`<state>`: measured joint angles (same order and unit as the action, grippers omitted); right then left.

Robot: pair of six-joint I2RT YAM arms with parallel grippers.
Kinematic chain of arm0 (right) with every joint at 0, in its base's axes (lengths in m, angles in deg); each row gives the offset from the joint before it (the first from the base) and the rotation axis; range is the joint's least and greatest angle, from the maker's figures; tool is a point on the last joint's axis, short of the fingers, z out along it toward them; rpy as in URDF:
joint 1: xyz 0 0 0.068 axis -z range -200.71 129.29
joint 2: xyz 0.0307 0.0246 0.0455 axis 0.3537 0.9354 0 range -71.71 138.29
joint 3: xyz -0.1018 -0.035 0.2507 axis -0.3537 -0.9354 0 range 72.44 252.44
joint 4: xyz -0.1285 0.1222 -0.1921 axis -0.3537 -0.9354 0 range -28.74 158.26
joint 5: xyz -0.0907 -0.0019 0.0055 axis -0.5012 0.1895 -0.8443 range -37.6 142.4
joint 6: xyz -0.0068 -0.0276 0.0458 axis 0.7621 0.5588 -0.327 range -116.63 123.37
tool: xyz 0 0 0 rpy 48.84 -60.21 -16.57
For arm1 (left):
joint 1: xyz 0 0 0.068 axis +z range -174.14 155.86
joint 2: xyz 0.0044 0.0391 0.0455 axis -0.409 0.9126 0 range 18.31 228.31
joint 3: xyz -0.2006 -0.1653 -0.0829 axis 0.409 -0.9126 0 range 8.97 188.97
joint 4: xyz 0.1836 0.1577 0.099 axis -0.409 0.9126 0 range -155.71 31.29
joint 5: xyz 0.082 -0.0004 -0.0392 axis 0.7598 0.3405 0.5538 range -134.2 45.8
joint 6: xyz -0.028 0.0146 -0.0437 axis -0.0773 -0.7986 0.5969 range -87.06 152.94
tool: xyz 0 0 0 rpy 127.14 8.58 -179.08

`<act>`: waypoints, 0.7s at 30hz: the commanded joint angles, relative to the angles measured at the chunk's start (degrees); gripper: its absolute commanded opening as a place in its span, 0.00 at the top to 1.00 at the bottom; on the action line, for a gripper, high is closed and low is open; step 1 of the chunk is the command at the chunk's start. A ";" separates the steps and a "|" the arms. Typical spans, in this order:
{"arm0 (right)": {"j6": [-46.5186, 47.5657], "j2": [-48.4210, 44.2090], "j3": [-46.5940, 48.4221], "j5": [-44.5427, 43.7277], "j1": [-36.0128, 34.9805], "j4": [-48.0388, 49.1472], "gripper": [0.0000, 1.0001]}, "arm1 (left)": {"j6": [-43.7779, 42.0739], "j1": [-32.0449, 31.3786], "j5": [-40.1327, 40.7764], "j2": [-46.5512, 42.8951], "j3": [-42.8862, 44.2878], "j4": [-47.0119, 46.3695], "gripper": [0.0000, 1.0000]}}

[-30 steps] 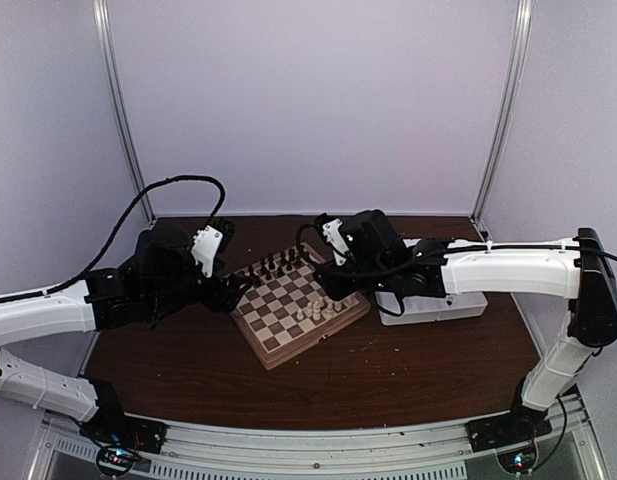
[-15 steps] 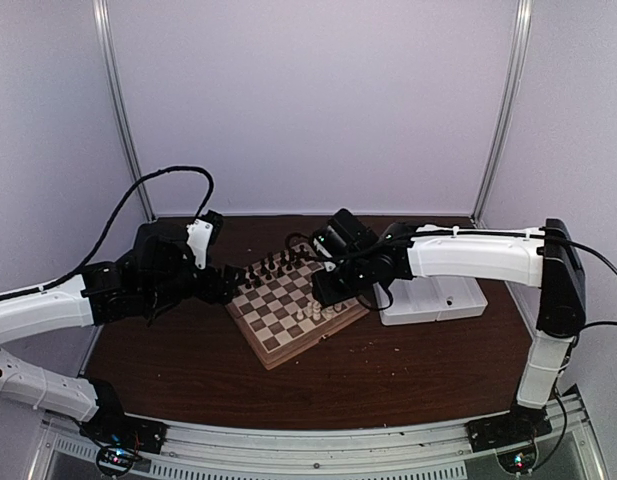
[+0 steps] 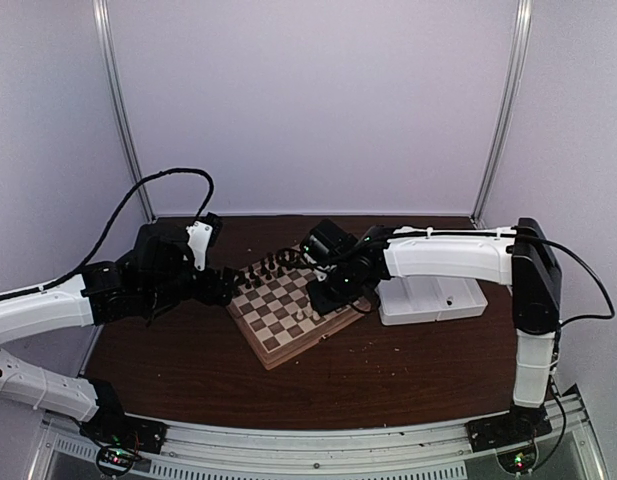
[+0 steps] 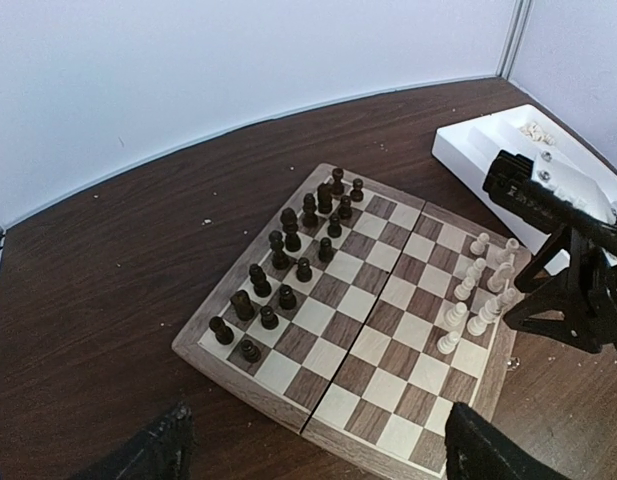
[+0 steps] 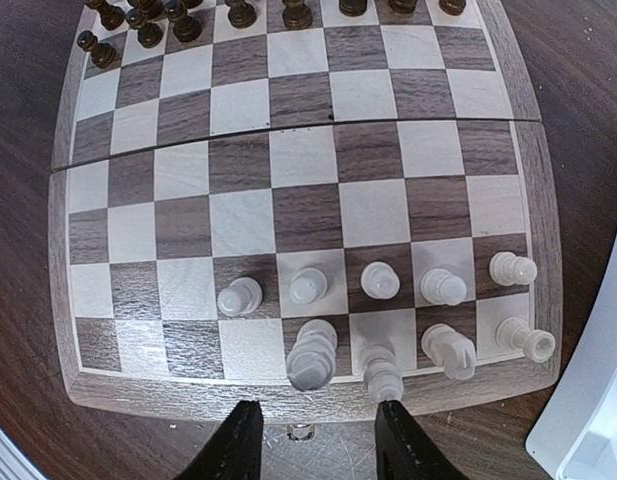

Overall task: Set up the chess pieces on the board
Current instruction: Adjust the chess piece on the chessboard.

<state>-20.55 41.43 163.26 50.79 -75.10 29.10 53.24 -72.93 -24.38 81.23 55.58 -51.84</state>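
The board (image 3: 250,336) lies at an angle in mid-table. Several cream-white chess pieces (image 5: 380,281) stand in two rows on its right side, also visible in the left wrist view (image 4: 475,292). My right gripper (image 5: 318,432) hovers just outside that edge of the board (image 5: 58,300), behind the tall back-row pieces (image 5: 311,354). Its jaws stand apart with nothing between them. My left gripper (image 4: 323,452) is wide open and empty over the opposite rim of the board (image 4: 238,385). In the top view it (image 3: 224,286) sits at the board's left corner, and the right gripper (image 3: 324,296) is over the white side.
Dark chess figures (image 4: 288,262) fill two rows on the board's far side. A white tray (image 3: 434,301) with a few small pieces stands right of the board, its corner (image 5: 588,420) close to my right gripper. A small metal latch (image 5: 301,432) sits on the board's edge.
My right arm came down over the board's white side. The left gripper opened wider and hardly moved.
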 commanded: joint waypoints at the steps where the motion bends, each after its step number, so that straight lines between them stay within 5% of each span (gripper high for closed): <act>1: 1.12 1.36 3.08 -1.39 -0.19 -1.16 0.59 | -0.16 0.46 0.77 -0.14 1.26 -0.79 0.13; 21: 2.46 5.69 5.68 -2.82 -0.19 -2.17 0.66 | -0.32 0.63 -0.21 0.81 0.95 -1.44 0.12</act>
<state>-18.84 46.24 167.04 49.81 -75.10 27.61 53.19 -72.83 -24.45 81.75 55.58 -51.87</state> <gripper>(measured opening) 0.345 0.875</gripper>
